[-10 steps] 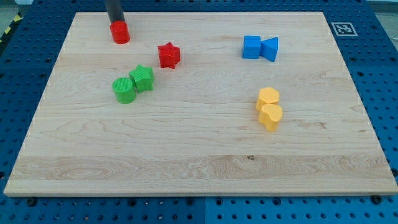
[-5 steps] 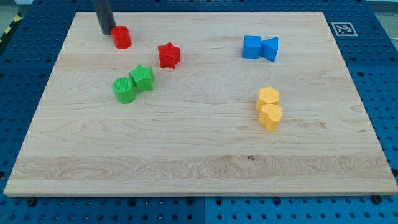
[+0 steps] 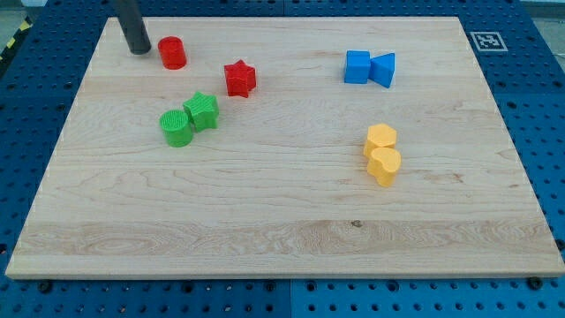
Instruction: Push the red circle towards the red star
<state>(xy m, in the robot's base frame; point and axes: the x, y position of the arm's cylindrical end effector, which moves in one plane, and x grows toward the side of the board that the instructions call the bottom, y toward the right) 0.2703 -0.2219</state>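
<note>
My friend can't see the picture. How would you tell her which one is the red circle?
Start at the wooden board and look at its corner at the view's top left, where my tip stands. Just to the view's right of the tip, apart from it, sits the red circle. It is a small round block, while the only other red piece, the red star, has points.

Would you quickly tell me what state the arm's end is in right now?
No gripper: my tip is a bare rod end holding nothing, on the board just to the view's left of the red circle, with a small gap between them.
</note>
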